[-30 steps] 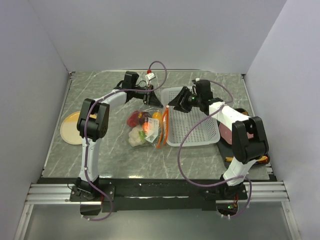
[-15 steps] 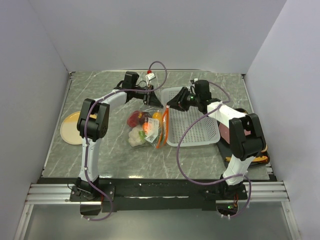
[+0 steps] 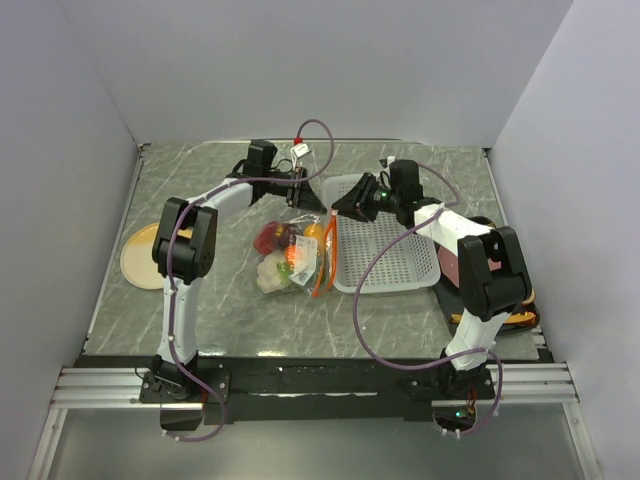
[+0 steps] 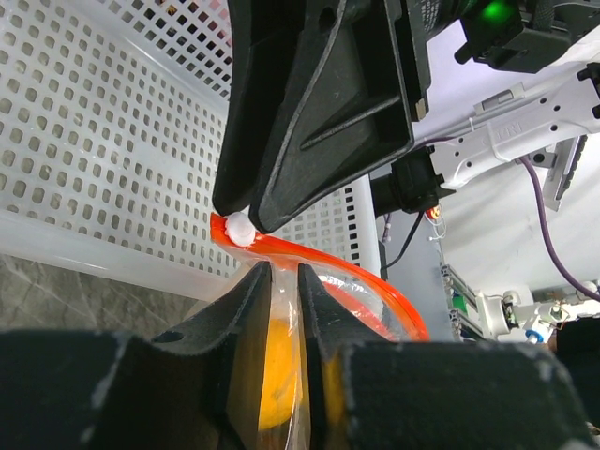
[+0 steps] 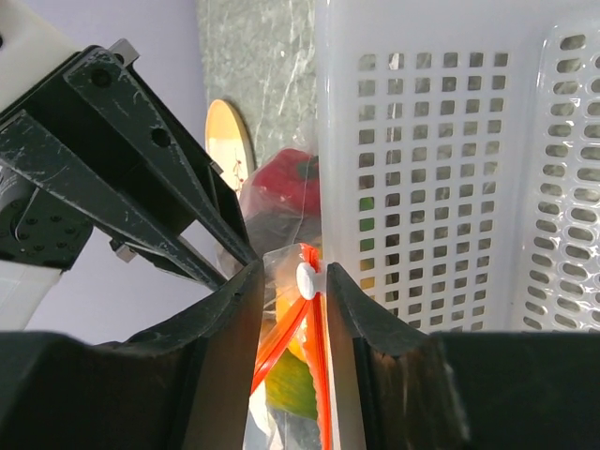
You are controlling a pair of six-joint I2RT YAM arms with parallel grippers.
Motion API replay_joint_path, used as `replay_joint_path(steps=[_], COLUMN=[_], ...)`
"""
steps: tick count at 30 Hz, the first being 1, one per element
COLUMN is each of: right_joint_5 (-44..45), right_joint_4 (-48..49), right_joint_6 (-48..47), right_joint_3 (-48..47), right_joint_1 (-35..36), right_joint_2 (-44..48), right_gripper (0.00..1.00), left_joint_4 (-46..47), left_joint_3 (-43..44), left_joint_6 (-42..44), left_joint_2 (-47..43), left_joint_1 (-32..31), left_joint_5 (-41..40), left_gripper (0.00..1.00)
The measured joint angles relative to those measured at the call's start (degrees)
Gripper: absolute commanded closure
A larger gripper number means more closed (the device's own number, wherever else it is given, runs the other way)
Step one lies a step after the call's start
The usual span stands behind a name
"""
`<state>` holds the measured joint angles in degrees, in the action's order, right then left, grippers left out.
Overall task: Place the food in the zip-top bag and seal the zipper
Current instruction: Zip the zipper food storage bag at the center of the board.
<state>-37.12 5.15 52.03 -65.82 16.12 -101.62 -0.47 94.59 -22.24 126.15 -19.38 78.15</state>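
Note:
The clear zip-top bag [image 3: 293, 256] lies left of the basket with the food inside: red pepper [image 3: 268, 237], cauliflower [image 3: 270, 273], orange [image 3: 313, 232]. Its orange-red zipper [image 3: 325, 258] runs along the basket side. My left gripper [image 3: 305, 197] is shut on the bag film just below the zipper's far end [image 4: 284, 278]; the orange [image 4: 272, 366] shows between its fingers. My right gripper [image 3: 340, 208] meets it tip to tip and is partly open around the zipper's white slider [image 5: 307, 278]. The pepper [image 5: 291, 178] and green mango [image 5: 292, 389] show through the bag.
The white perforated basket [image 3: 388, 250] stands right of the bag, touching the zipper. A tan plate [image 3: 142, 256] lies at the left. A dark tray with a pink slab [image 3: 451, 265] sits at the right edge. A purple cable loops over the basket.
My right gripper has moved a little left, up to the zipper's far end at the left gripper's tips. The left gripper and bag have hardly moved.

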Motion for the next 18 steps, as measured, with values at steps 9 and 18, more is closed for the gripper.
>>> replay_joint_path(steps=[9, 18], right_joint_5=[1.1, 0.6], right_joint_4=[0.1, 1.3], right_joint_6=[0.0, 0.6], right_joint_3=[1.5, 1.7], right_joint_1=[0.0, 0.0], right_joint_2=[0.0, -0.1], right_gripper=[0.58, 0.8], left_joint_4=[0.3, 0.3], left_joint_3=[-0.5, -0.5], left_joint_6=[0.0, 0.0], left_joint_2=[-0.3, -0.3], left_joint_1=[0.0, 0.0], left_joint_5=[0.0, 0.0], left_gripper=[0.78, 0.78])
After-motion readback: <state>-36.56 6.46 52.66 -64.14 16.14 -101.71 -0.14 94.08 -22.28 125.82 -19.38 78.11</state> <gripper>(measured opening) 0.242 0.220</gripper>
